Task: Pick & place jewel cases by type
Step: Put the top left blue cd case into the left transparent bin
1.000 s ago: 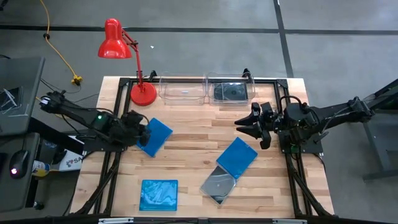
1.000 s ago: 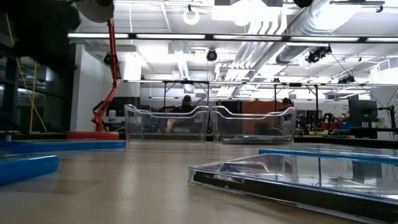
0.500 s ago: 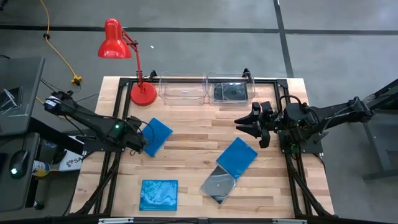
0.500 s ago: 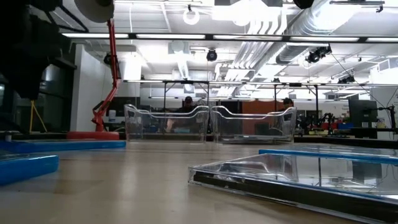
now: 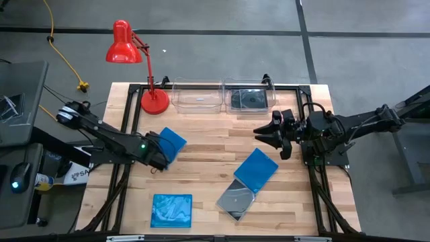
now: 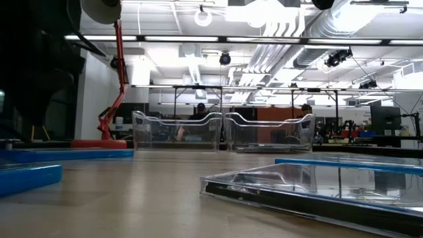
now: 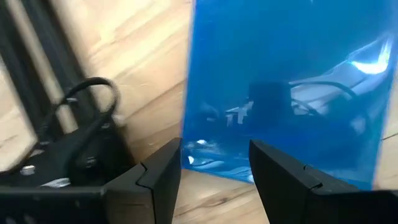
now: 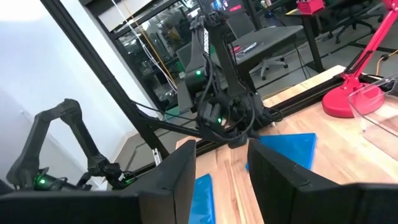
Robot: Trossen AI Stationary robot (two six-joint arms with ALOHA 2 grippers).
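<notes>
Three bright blue jewel cases lie flat on the table: one at the left [image 5: 170, 142], one at mid-right [image 5: 256, 169], one at the near edge [image 5: 171, 210]. A smoky clear case [image 5: 236, 199] lies with a corner under the mid-right blue one. Another dark case [image 5: 248, 99] lies in the right bin. My left gripper [image 5: 156, 158] is open and low at the near-left corner of the left blue case [image 7: 280, 81]. One finger [image 7: 158, 177] stands beside the case's edge, the other [image 7: 280, 177] over the case. My right gripper [image 5: 267, 135] is open, hovering right of centre. My left gripper comes at the left blue case's near-left corner [image 7: 199, 158] from above, slanting down, its fingers open on either side of the edge. I cannot tell whether a finger touches the case. The case lies flat on the table.
Two clear bins [image 5: 198, 96] [image 5: 263, 93] stand side by side at the far edge. A red desk lamp [image 5: 153, 101] stands at the far left. Bare wood lies between the left blue case and the mid-right one. People show in the room beyond [image 6: 198, 109].
My left gripper has moved along the left blue case's left side toward the table's near edge and down, ending at the case's near corner. The case has stayed where it was.
</notes>
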